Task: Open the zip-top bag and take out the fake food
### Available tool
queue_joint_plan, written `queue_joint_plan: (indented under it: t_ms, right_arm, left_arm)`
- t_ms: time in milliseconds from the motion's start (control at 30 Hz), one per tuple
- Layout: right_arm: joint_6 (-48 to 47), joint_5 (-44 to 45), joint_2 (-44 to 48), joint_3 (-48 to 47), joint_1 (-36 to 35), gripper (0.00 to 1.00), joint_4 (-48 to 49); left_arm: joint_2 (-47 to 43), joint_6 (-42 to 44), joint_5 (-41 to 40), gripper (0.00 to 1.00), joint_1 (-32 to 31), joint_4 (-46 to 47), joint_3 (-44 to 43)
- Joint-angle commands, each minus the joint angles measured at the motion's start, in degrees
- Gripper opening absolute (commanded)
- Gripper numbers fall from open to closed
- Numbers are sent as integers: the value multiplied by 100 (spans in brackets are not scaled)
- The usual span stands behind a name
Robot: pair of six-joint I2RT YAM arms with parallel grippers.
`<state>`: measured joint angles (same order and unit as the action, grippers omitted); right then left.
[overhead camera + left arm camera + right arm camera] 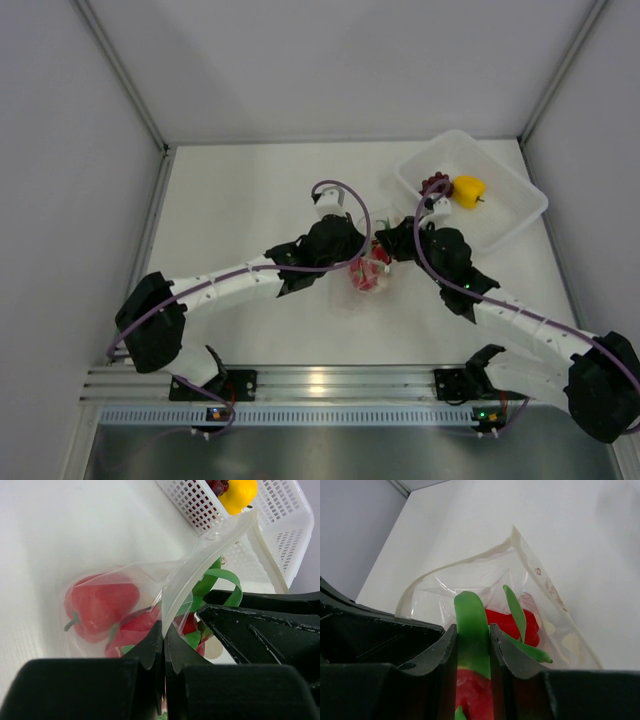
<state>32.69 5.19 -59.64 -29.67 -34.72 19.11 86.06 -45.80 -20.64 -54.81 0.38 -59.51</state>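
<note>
The white table (250, 180) carries a tray (500, 215) at the right rear. It holds 2 pieces already out of the bag, the yellow pepper (468, 188) and the grapes (435, 183).

The bag (125, 580) lies mid-table between the 2 grippers, its mouth open toward the tray. The left gripper (164, 635) has its fingers pressed together on the bag's rim strip. The right gripper (472, 635) reaches into the mouth and pinches the fruit (470, 685) by 1 green leaf (470, 615).

The step in hand looks like drawing the fruit out, with the red pepper (100, 602) left deeper inside. To do it well, the left pinch should hold the rim firm and low so the bag cannot ride along. The right should pull straight out through the mouth, away from the left, and slowly. The leaf is thin and probably bendy, so a jerk could slip it free. If the bag lifts, pause and re-seat.
</note>
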Motion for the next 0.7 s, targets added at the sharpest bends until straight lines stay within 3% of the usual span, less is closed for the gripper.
queue_joint_plan:
  t_ms: [0, 267, 400, 667]
  right_arm:
    - [-551, -492, 277, -118, -158, 0, 673]
    - [-869, -739, 829, 339, -219, 0, 1279]
    - [-1184, -554, 1015, 173, -219, 0, 981]
    - [-1713, 921, 1174, -487, -211, 0, -240]
  left_arm:
    - [-186, -34, -36, 0, 14, 85, 44]
    - [-292, 19, -203, 0, 14, 76, 158]
    - [-265, 19, -142, 0, 14, 76, 272]
    - [-537, 36, -195, 0, 23, 85, 598]
